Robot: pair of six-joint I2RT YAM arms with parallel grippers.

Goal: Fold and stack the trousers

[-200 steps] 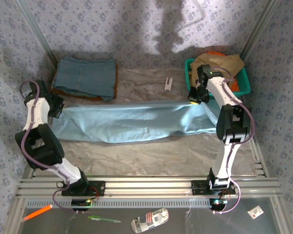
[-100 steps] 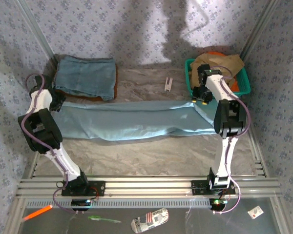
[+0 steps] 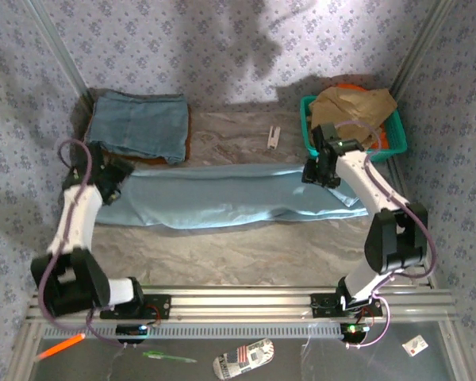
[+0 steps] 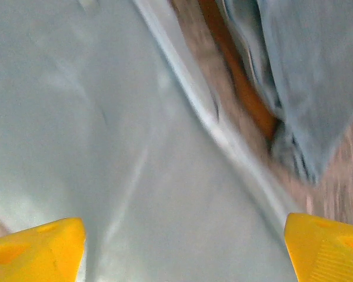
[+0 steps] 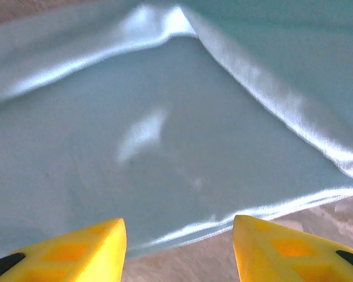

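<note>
The long pale sky-blue thin-cloth trousers (image 3: 222, 194) lie stretched flat across the marbled worktop (image 3: 246, 246), left hand (image 4: 182, 249) wide and right hand (image 5: 179, 247) parted, both empty above opposite ends, so the next fold wants level, matched pinches at each end.

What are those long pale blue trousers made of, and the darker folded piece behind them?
The trousers look like thin, smooth cloth, perhaps cotton or a blend: the creases catch a soft sheen. The darker folded garment looks like denim: matte, thicker, unevenly faded slate blue.
</note>
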